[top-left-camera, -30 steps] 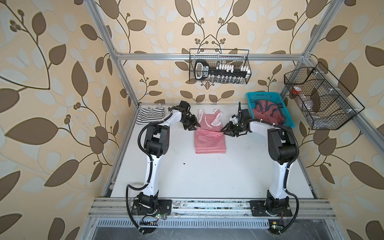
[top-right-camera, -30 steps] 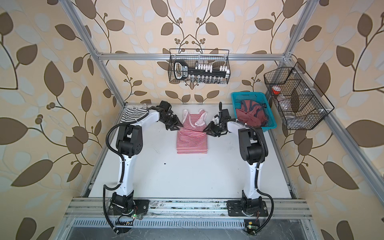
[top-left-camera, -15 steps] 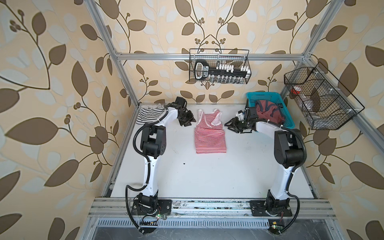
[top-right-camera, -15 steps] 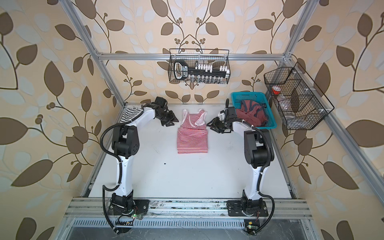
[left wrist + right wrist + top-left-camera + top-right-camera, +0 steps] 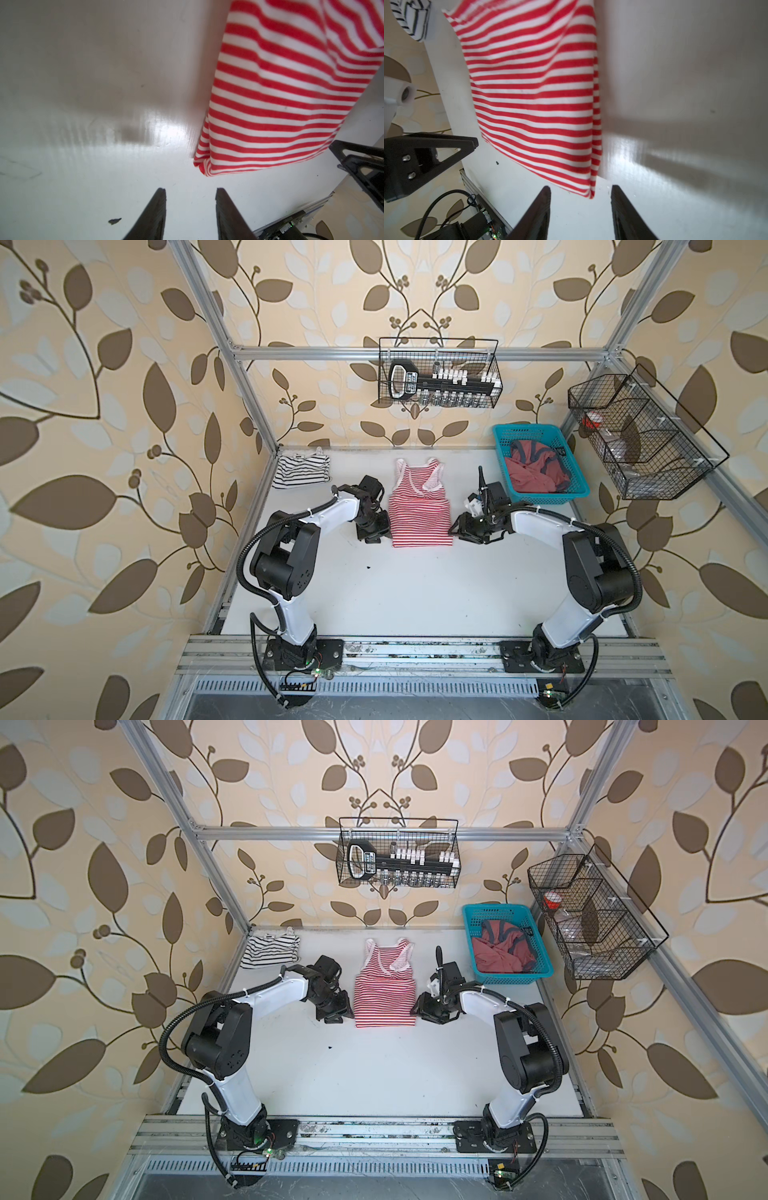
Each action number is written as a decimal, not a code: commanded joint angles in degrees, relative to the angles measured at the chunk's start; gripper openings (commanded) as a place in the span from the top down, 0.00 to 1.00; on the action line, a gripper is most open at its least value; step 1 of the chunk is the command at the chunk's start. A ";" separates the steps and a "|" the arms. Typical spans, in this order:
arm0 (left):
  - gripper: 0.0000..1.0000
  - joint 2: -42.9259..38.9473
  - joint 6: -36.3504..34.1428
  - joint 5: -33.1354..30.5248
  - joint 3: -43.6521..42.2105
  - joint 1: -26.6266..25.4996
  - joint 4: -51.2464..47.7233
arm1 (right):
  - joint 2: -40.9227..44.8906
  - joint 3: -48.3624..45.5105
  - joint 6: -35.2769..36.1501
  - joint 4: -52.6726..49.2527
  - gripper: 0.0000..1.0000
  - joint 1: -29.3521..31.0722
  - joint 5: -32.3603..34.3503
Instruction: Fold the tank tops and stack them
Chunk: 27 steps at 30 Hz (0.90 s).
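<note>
Both grippers are now sitting at the hem end of the red top [image 5: 419,517], having come away from the sides of its middle, where they were a second ago. The top itself is lying where it was, flat on the table [image 5: 415,597] at mid-back, straps toward the far wall. The black-striped top [image 5: 301,470] is resting folded in the far left corner, well apart.

The left gripper [image 5: 191,189] is hovering just beside the hem's left corner, jaws parted and empty. The right gripper [image 5: 581,186] is doing the same at the right corner, also parted with nothing between the fingers, and that corner is lying just ahead of its gap.

Judging from this, the arms are lining up to pinch the two hem corners and fold the hem up over the straps. Both wrist views are showing doubled edges at the corners, so each jaw should be sliding in low against the table and taking every layer, not just the upper one. Closing on both sides together, lifting evenly and keeping the hem lightly taut should stop the cloth sagging or skewing. A skimmed grip is the main risk, leaving the lower layer behind.
</note>
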<state>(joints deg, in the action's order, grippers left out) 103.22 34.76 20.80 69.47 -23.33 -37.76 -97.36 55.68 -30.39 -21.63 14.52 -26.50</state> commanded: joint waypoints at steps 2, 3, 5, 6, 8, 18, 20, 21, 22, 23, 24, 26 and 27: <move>0.56 -1.17 3.11 1.74 -1.74 -0.40 6.10 | 1.91 -2.57 0.25 1.85 0.52 0.22 1.06; 0.55 -0.88 3.56 1.56 -2.03 -0.40 6.73 | 1.75 -2.93 -0.08 2.53 0.52 0.25 0.53; 0.54 -0.48 4.38 1.12 -2.36 -0.40 7.57 | 1.48 -3.28 -0.61 3.35 0.52 0.49 -0.11; 0.54 -0.16 4.75 0.84 -2.54 -0.40 7.95 | 1.40 -3.21 -0.77 3.55 0.51 0.67 -0.22; 0.53 0.20 5.56 0.91 -3.08 -0.40 9.21 | 1.09 -3.30 -0.85 3.61 0.51 1.06 -0.13; 0.55 3.18 8.30 4.25 -5.30 -0.49 13.21 | -1.66 -3.76 -1.97 5.62 0.55 2.10 -1.10; 0.57 3.39 8.39 4.24 -5.42 -0.49 13.31 | -2.41 -3.99 -2.23 6.09 0.58 2.10 -1.27; 0.58 3.62 8.49 4.40 -5.40 -0.49 13.35 | -2.84 -4.14 -2.43 6.32 0.60 2.09 -1.38; 0.60 3.72 8.59 4.72 -5.44 -0.49 13.62 | -3.13 -4.25 -2.52 6.63 0.61 2.16 -1.61; 0.61 3.78 8.74 5.07 -5.41 -0.57 13.84 | -3.40 -4.40 -2.69 7.01 0.62 2.18 -1.78; 0.64 3.97 8.83 5.21 -5.40 -0.57 14.00 | -3.73 -4.56 -2.79 7.37 0.63 2.13 -1.96; 0.67 4.10 8.84 5.26 -5.40 -0.66 13.88 | -4.14 -4.60 -2.92 7.65 0.65 2.17 -2.15; 0.70 4.24 8.83 5.39 -5.40 -0.75 13.85 | -4.31 -4.54 -2.92 7.84 0.66 2.21 -2.25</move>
<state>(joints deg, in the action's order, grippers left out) 106.76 43.35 25.12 64.69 -23.97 -23.94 -100.53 52.14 -33.04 -14.74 16.38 -28.08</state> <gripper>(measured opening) 0.314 0.343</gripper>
